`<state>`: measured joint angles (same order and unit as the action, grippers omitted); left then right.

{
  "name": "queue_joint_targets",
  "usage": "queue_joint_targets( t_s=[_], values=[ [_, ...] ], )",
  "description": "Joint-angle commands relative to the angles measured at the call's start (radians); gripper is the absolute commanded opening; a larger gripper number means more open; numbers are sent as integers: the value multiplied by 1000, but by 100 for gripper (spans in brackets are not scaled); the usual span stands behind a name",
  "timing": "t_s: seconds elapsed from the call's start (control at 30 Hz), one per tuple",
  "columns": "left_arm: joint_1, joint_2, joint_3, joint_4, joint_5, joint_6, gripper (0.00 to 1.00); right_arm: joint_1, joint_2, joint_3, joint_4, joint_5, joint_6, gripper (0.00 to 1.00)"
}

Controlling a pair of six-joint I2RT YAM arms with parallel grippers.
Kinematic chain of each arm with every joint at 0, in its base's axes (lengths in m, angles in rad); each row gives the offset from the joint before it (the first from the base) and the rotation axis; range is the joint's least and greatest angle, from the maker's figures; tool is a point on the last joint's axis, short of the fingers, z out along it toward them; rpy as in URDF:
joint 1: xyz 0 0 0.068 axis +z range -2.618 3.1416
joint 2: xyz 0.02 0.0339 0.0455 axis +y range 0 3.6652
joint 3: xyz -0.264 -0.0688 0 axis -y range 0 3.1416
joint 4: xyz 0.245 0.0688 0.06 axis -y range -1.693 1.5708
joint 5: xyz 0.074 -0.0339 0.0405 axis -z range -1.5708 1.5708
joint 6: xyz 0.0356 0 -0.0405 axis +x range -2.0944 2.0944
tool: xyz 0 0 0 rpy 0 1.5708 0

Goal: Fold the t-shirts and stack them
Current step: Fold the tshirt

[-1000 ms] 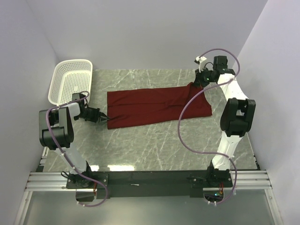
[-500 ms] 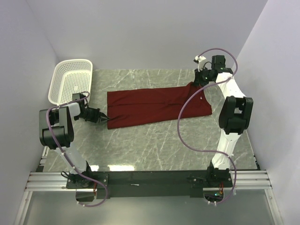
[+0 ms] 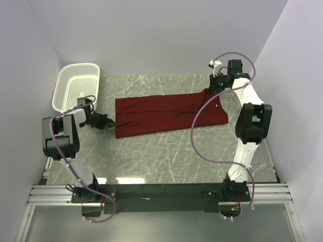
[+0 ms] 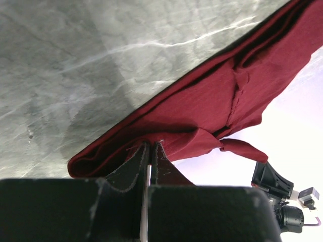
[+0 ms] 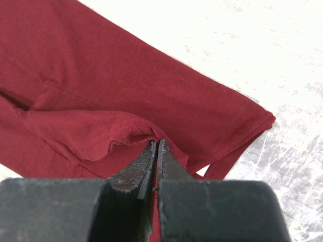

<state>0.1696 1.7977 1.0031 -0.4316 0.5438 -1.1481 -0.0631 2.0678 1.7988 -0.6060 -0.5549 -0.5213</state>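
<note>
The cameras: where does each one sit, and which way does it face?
Top external: high, at the near edge, facing down at table, t-shirt, basket; left arm and right arm show.
Left wrist: on its arm, facing along the left gripper, shut on the t-shirt.
Right wrist: likewise, facing along the right gripper, shut on it.
All share the t-shirt.

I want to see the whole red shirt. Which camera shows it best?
The top external view: the whole t-shirt lies there as a long folded strip, pinched at each end by the left gripper and right gripper. Each wrist view shows only a part of it.
</note>
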Motion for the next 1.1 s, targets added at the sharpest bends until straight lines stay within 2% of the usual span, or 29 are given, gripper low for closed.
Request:
queue_joint_targets(
  t_s=[0.0,0.67,1.07],
  values=[
    [2,6,46,-4,-7,34,1,5,2,43,22,16,1,0],
    [4,26,72,-10,-24,39,1,5,26,66,25,30,12,1],
    [2,12,71,-16,-28,48,7,31,81,114,20,46,24,4]
  ],
)
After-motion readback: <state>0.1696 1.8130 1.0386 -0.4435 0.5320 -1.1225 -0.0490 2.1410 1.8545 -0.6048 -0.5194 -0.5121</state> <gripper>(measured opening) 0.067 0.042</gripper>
